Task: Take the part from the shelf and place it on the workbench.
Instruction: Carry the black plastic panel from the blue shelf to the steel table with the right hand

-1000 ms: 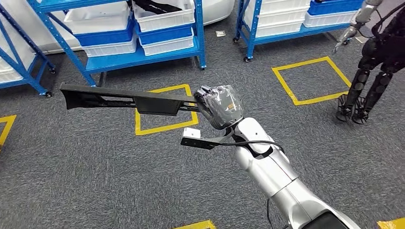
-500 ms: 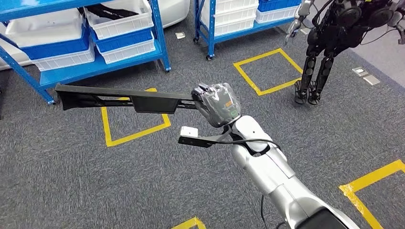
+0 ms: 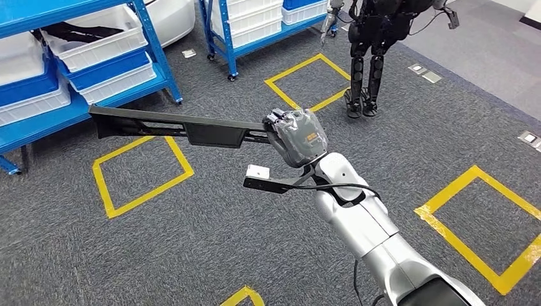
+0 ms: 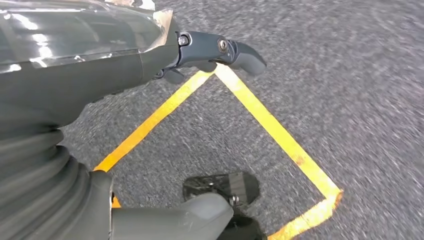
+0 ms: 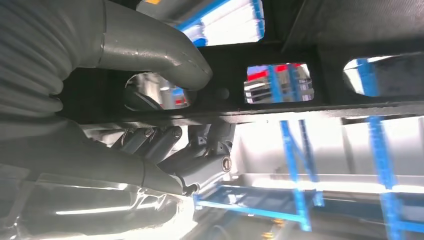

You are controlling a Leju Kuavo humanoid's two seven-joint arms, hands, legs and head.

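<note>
Carrying is the step in hand, so your job is to keep the grip and the clearance. Your right hand (image 3: 295,137) is clenched around one end of the part (image 3: 185,130), a long black bar that juts out level to your left, high over the carpet (image 3: 191,242). In the right wrist view the thumb lies over the bar's top face and the fingers (image 5: 200,145) wrap under it, so the hold looks firm. Because you grip the end and not the middle, I'd expect the far tip to sag or swing on any quick turn; turn slowly and keep the wrist level.

Watch the free tip near the blue shelf (image 3: 159,70) with its white bins (image 3: 96,48), and give room to the other robot (image 3: 373,44) standing ahead on your right. The bench is not in sight from here, so keep turning until you find it before you lower anything.

Your left hand (image 4: 125,60) hangs over the floor tape, holding nothing, fingers loose; it could steady the bar when you set it down.
</note>
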